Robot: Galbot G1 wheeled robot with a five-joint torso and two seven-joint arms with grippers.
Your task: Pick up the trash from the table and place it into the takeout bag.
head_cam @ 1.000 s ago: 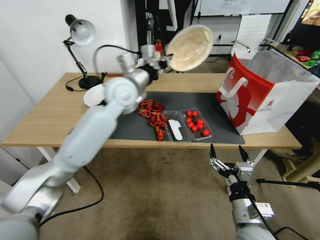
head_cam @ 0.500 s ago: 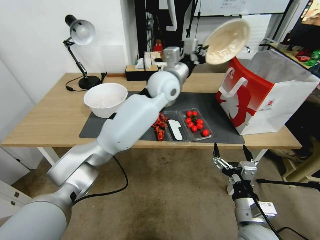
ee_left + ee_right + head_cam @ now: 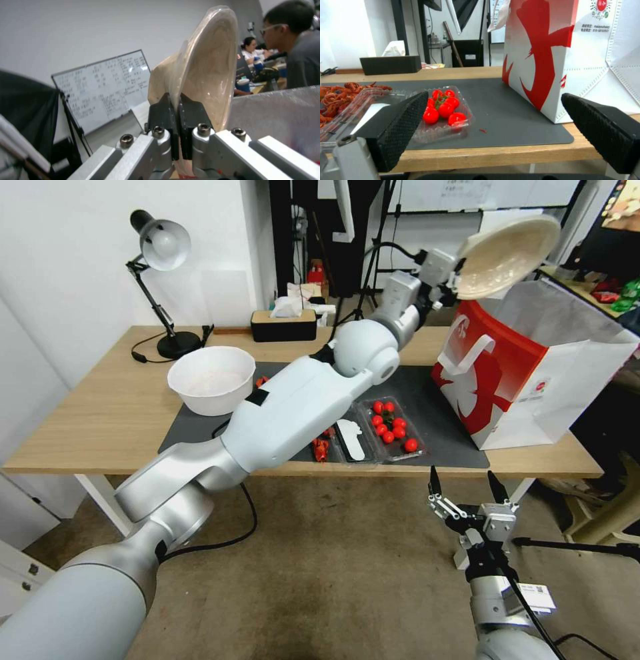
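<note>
Above the bag (image 3: 533, 373) mouth, the left gripper (image 3: 460, 280) pinches the bowl (image 3: 510, 247) rim (right gripper (image 3: 463, 490) spread, idle below the bag); best tip it inward before letting go.

The left gripper (image 3: 457, 279) holds the beige shallow bowl (image 3: 510, 247) tilted above the takeout bag's (image 3: 507, 367) open top.

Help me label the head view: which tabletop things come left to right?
desk lamp → white bowl → tissue box → clear tomato tray → takeout bag
</note>
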